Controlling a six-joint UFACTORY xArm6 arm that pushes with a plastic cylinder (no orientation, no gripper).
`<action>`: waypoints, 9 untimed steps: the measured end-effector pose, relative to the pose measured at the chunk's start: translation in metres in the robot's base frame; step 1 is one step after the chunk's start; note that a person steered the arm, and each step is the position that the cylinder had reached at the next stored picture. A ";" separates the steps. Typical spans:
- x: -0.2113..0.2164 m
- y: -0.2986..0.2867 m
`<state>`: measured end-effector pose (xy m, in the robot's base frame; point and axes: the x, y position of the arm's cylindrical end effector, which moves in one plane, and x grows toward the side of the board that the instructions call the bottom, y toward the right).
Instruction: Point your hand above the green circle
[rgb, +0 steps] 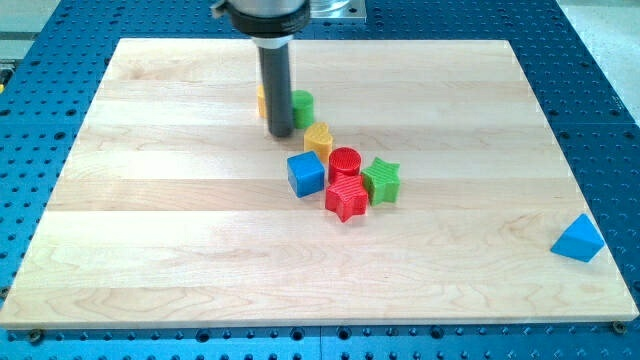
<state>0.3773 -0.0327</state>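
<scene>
Just right of my tip (281, 133), green circle (301, 105)

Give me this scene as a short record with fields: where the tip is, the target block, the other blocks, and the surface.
tip: my tip sits at the view's left edge of the green circle, between it and a yellow block
target: green circle, partly hidden by the rod
behind rod: yellow block, shape not clear
cluster: yellow heart, blue cube, red cylinder, red star, green star, close together
apart: blue triangle, near the view's right edge
surface: wooden board
</scene>
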 end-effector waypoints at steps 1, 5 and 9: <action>0.000 0.030; -0.006 0.105; -0.108 0.026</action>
<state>0.2698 -0.0068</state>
